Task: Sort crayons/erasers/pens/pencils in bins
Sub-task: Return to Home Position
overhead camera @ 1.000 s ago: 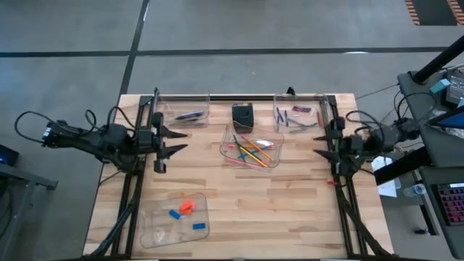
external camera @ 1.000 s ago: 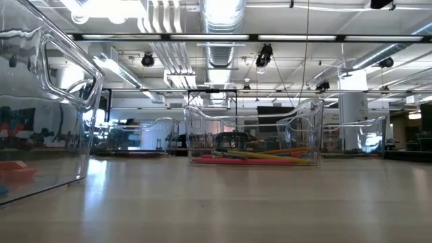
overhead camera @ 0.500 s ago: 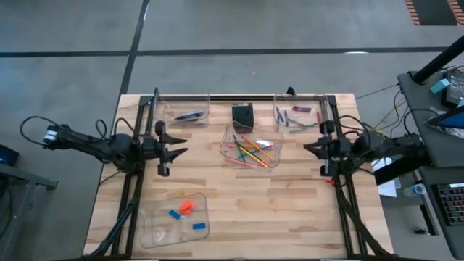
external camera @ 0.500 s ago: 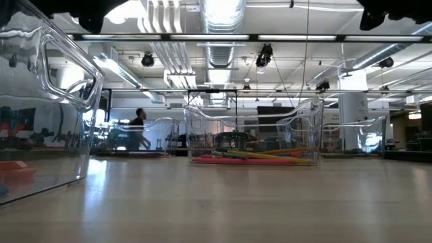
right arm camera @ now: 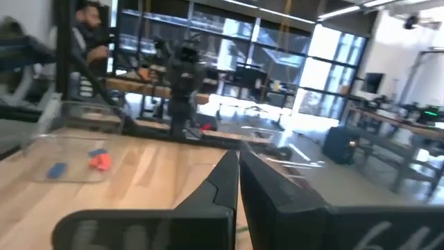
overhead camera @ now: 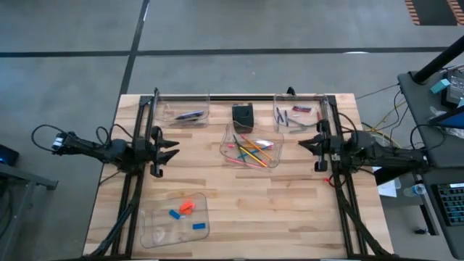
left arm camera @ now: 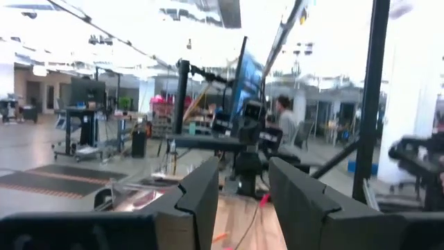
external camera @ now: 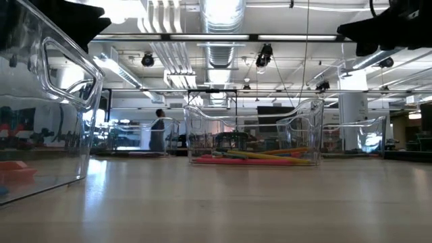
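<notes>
From above, the left claw (overhead camera: 165, 148) hangs part open and empty at the table's (overhead camera: 290, 210) left edge, the right claw (overhead camera: 310, 148) pinched shut at the right edge; pencils (overhead camera: 251, 151) lie in the middle bin (overhead camera: 226, 145), erasers (overhead camera: 185, 209) in the near-left bin (overhead camera: 148, 228). Low down, pencils (external camera: 260, 156) show through clear walls. Left wrist: fingers (left arm camera: 201, 198) apart. Right wrist: fingers (right arm camera: 225, 184) touching.

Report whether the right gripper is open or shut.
Shut. In the right wrist view the right gripper shows its two dark fingers pressed together, nothing between them.
</notes>
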Robot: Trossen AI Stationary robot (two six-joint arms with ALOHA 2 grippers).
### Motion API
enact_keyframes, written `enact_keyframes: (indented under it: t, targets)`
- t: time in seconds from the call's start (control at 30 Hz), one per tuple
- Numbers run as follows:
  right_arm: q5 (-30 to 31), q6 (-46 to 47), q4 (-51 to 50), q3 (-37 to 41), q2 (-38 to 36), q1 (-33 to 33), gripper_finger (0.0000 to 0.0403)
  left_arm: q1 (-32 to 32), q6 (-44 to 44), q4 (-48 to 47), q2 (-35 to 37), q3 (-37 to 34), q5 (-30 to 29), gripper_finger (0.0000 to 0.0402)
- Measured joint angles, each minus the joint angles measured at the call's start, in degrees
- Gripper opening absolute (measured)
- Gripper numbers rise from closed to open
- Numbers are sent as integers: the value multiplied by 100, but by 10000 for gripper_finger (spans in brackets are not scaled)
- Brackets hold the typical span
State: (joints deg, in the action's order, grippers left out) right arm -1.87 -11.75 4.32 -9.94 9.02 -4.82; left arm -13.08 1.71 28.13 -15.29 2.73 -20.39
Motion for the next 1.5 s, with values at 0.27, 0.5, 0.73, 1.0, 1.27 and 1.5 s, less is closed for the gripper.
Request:
enact_keyframes:
  t: [0.27, 0.5, 0.73, 1.0, 1.27, 1.5]
  targets:
    - [46, -26, -1019, -138, -872, -388, 8, 0, 8, -1013, 1080, -225, -4, 113]
    - [206, 44, 83, 623, -628, -526, 8, -2, -134, -1905, 1333, -228, 159, 113]
    - [496, 574, 237, 920, -774, -680, 8, -4, -139, -2007, 1216, -233, 668, 113]
    - [852, 830, 159, 923, -701, -673, 9, -6, -235, -2354, 1255, -237, 809, 113]
    - [1876, 968, -101, 925, -700, -673, 9, -4, -609, -2428, 1242, -241, 807, 113]
    - [1882, 981, -110, 925, -702, -673, 9, -4, -573, -2430, 1234, -244, 805, 113]
